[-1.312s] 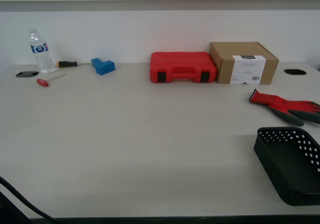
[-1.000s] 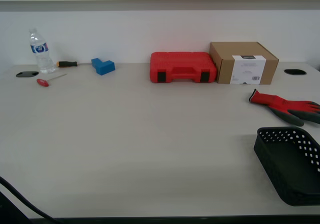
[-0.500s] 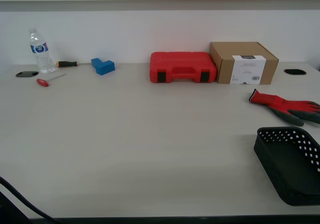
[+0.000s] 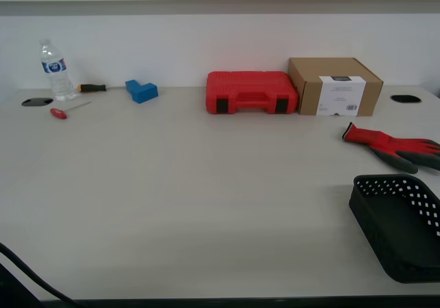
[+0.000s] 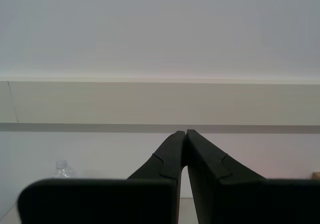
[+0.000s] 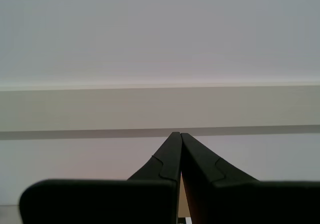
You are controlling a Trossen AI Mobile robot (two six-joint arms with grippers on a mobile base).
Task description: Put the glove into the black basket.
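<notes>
On table, glove beside black basket, wrist views mostly wall

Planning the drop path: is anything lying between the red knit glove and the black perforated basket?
No. In the exterior view only bare table separates the red knit glove from the black perforated basket.

No writing can be read anywhere. The cardboard box bears a white label on its front face, with a dark strip at the top and what looks like a barcode low down, but the print is too small to make out. Well away from the box toward the exterior view's left, the water bottle carries a blue wrapper whose markings are likewise illegible.
</notes>
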